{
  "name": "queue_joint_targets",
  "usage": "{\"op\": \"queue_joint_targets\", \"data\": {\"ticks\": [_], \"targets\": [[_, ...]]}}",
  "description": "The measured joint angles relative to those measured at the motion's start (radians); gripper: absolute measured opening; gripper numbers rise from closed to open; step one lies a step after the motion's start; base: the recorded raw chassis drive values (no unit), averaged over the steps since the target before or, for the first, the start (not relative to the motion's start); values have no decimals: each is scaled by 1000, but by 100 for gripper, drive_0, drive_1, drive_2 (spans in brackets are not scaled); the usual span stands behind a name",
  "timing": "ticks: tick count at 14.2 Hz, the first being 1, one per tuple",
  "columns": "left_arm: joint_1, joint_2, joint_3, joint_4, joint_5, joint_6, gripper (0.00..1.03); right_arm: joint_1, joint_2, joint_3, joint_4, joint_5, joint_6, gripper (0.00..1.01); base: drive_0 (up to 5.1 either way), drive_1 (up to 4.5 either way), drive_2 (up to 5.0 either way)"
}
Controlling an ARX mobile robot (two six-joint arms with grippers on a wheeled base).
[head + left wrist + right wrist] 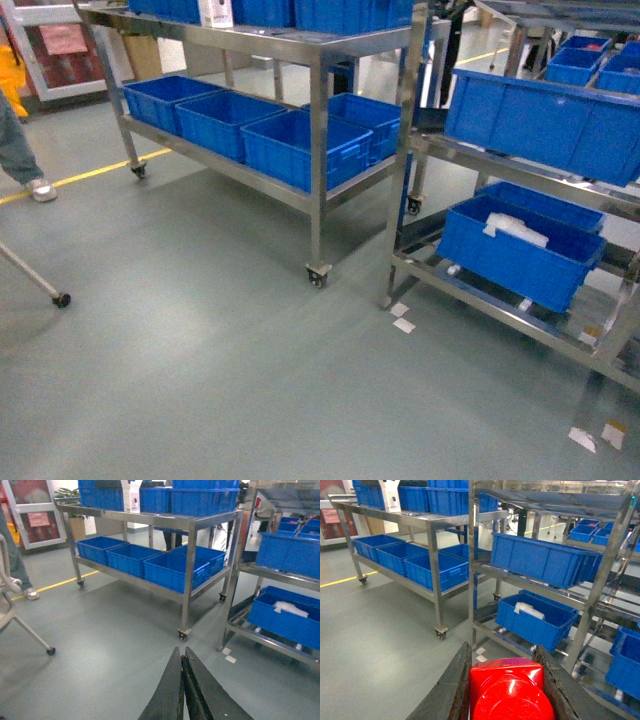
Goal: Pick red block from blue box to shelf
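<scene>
Between the right gripper fingers: red block, clamped on both sides, stud facing camera, carried for transfer. Shelf at 1 o'clock, tiers crowded with blue crates. Left gripper pressed closed, holding nothing, idle over floor.

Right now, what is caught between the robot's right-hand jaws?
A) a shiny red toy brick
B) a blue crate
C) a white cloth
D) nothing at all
A: in the right wrist view the red block sits clamped between the two dark jaws of the right gripper, in front of the steel shelf.
</scene>
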Motion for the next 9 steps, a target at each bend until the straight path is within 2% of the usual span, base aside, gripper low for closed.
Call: {"op": "queue_joint_targets", "data": {"ticks": [9], "targets": [[0, 0, 0, 0, 0, 0, 2, 0, 0, 0, 0, 0, 0, 28, -159, -159, -159]]}}
